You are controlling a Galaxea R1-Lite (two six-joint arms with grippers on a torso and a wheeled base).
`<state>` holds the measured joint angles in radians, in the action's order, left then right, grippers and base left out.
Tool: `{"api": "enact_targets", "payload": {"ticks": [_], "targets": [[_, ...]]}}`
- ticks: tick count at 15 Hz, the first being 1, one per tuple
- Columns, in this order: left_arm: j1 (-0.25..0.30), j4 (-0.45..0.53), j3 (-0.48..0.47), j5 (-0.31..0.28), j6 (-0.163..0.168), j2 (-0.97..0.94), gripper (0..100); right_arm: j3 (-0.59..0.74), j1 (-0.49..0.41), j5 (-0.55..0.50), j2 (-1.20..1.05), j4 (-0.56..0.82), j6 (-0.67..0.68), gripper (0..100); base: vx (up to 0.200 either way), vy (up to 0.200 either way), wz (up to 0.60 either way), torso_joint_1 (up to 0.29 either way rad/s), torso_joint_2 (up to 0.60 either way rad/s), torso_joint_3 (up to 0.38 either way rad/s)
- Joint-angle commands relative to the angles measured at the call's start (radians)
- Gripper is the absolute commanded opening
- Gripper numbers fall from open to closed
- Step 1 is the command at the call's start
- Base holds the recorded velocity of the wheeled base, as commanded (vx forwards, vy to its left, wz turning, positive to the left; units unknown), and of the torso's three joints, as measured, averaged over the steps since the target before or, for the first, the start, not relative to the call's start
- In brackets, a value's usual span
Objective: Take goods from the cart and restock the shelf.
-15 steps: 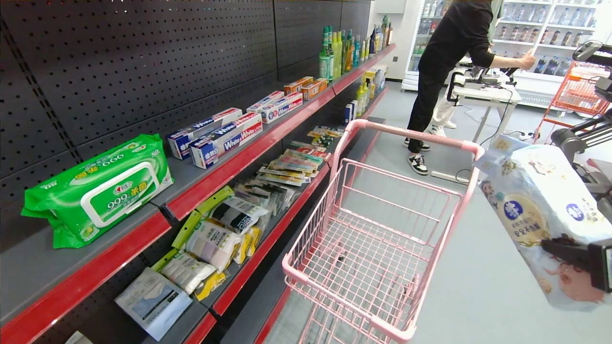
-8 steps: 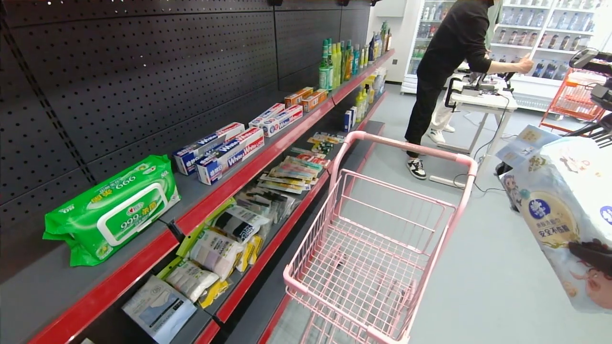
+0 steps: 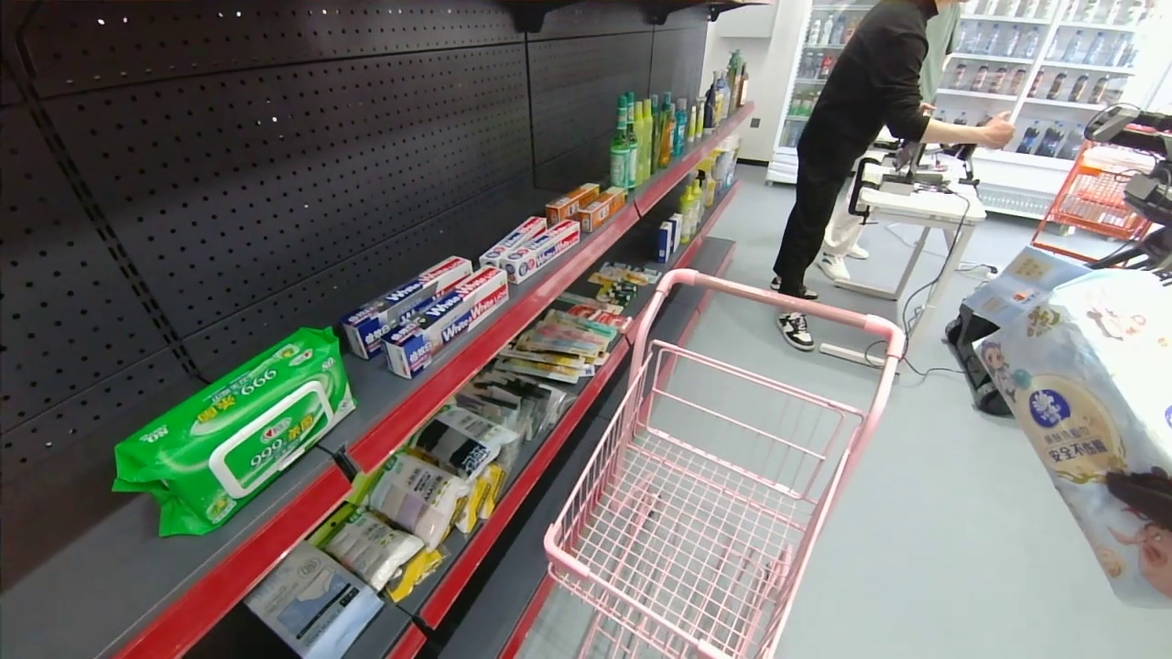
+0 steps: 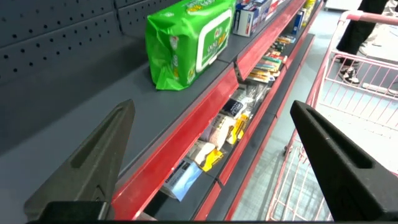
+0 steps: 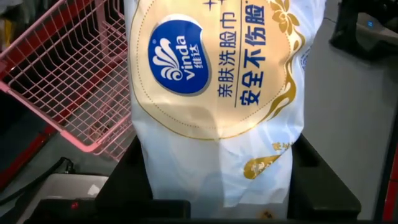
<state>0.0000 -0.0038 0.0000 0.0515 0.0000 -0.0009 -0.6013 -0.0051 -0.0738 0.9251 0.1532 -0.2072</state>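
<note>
My right gripper [image 5: 217,186] is shut on a white tissue pack [image 5: 214,87], one black finger [image 5: 134,180] on each side of its lower part. In the head view the tissue pack [image 3: 1090,412] hangs at the far right, beside and above the pink cart [image 3: 760,297], whose basket looks empty. My left gripper [image 4: 211,168] is open with nothing between its fingers [image 4: 93,168], above the red front edge of the shelf [image 4: 81,106]. It is near a green wipes pack [image 4: 186,40] lying there. The shelf [image 3: 92,549] stretches along the left, with the green wipes pack [image 3: 238,430] on it.
Toothpaste boxes [image 3: 430,307] and bottles [image 3: 641,133] stand farther along the shelf, above lower shelves with several packets [image 3: 412,494]. A person in black leans over a white table [image 3: 925,206] at the back. An orange cart [image 3: 1094,197] stands far right. Grey floor [image 3: 925,549] lies right of the pink cart.
The whole head view has shifted, so the camera moved. Relative to the cart, the tissue pack in my right gripper has drifted a little to the right.
</note>
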Motion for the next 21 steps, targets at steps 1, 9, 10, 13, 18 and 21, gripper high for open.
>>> {"api": "enact_targets", "payload": {"ticks": [1,9,10,13,18,21], "targets": [[0.000,0.001,0.000,0.001,0.000,0.001,100,0.003,-0.001,0.000,0.003,0.000,-0.001,0,0.000,0.000,0.00,0.159,-0.36,-0.188],[0.000,0.001,0.000,0.001,0.000,0.001,100,0.063,0.001,-0.014,-0.038,-0.001,-0.026,0,0.000,0.000,0.00,0.158,-0.33,-0.171],[0.000,-0.001,0.000,0.001,0.000,0.001,100,0.063,0.001,-0.014,-0.038,-0.001,-0.029,0,0.000,0.000,0.00,0.110,-0.24,-0.124],[0.000,-0.001,0.000,0.001,0.000,0.001,100,0.064,0.002,-0.012,-0.028,-0.004,-0.050,0,0.000,0.000,0.00,0.105,-0.20,-0.107],[0.000,0.001,0.000,0.001,0.000,0.001,100,0.072,0.001,-0.014,-0.029,-0.007,-0.073,0,0.000,0.000,0.00,0.022,-0.06,-0.028],[0.000,0.001,0.000,0.001,0.000,0.001,100,0.080,0.001,-0.014,-0.029,-0.007,-0.073,0,0.000,0.000,0.60,0.007,0.00,0.001]]}}
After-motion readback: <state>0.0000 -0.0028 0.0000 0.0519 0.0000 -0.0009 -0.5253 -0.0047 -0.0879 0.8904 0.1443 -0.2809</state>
